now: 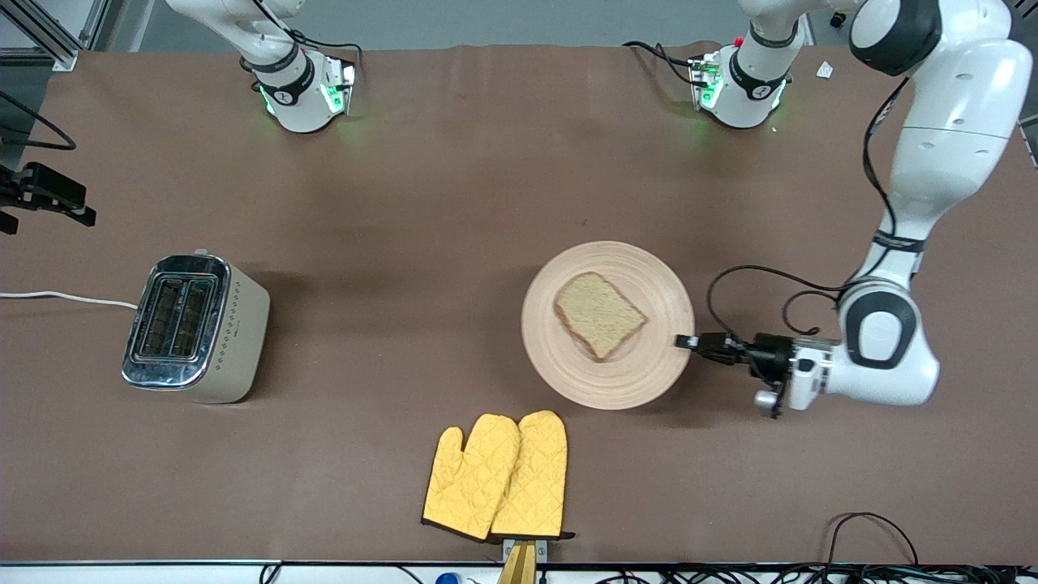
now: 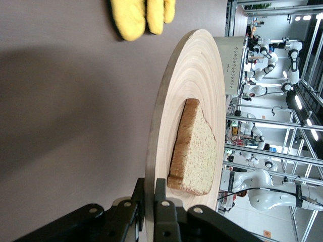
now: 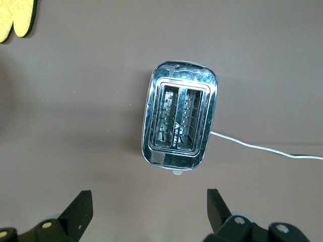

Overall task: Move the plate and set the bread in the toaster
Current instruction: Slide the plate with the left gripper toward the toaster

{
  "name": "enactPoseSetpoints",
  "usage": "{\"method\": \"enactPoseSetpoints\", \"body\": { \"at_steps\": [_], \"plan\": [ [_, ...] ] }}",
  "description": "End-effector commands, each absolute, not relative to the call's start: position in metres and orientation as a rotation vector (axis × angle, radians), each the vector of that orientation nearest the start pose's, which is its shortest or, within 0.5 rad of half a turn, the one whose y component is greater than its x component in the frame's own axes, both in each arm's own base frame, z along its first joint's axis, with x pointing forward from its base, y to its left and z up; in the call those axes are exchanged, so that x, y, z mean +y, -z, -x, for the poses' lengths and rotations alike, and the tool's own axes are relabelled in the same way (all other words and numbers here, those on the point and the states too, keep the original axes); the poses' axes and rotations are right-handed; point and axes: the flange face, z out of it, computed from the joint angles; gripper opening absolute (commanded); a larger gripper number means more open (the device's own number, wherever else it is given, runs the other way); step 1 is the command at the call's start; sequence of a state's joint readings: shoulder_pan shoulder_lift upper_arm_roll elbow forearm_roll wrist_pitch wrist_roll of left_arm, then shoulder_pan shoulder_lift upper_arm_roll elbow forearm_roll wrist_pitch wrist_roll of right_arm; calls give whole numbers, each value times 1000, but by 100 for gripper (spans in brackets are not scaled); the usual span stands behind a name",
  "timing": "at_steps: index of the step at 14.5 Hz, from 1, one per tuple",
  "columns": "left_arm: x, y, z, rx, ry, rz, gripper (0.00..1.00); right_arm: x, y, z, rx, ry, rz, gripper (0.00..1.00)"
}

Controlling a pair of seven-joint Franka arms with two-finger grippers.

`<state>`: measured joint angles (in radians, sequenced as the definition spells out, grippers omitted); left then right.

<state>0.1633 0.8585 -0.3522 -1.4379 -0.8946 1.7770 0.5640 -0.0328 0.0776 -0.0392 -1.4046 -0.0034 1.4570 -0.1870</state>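
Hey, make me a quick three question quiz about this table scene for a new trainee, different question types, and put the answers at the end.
1. True or false: the bread is already in the toaster.
2. Multiple choice: what is the left gripper shut on? A) the mitts B) the plate rim C) the toaster's cord
3. Fill in: the open right gripper hangs over the ____.

Key:
1. False; the bread lies on the plate and both slots are empty.
2. B
3. toaster
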Motion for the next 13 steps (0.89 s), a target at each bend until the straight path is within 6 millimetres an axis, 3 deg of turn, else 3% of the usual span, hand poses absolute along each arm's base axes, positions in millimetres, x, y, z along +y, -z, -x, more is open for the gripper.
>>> {"method": "enactPoseSetpoints", "body": {
  "at_steps": [1, 7, 10, 13],
  "plan": [
    [-212, -208, -674, -273, 224, -1914, 0, -43, -651, -564, -201, -32, 3127, 100],
    [-329, -162, -657, -195, 145, -1913, 0, -46, -651, -564, -196, -35, 3127, 100],
    [-387, -155, -641, -121, 93, -1924, 0, -47, -650, -564, -194, -35, 3128, 100],
    [-411, -144, -629, -77, 66, -1951, 0, -48, -648, -565, -193, -37, 3127, 100]
  ]
}}
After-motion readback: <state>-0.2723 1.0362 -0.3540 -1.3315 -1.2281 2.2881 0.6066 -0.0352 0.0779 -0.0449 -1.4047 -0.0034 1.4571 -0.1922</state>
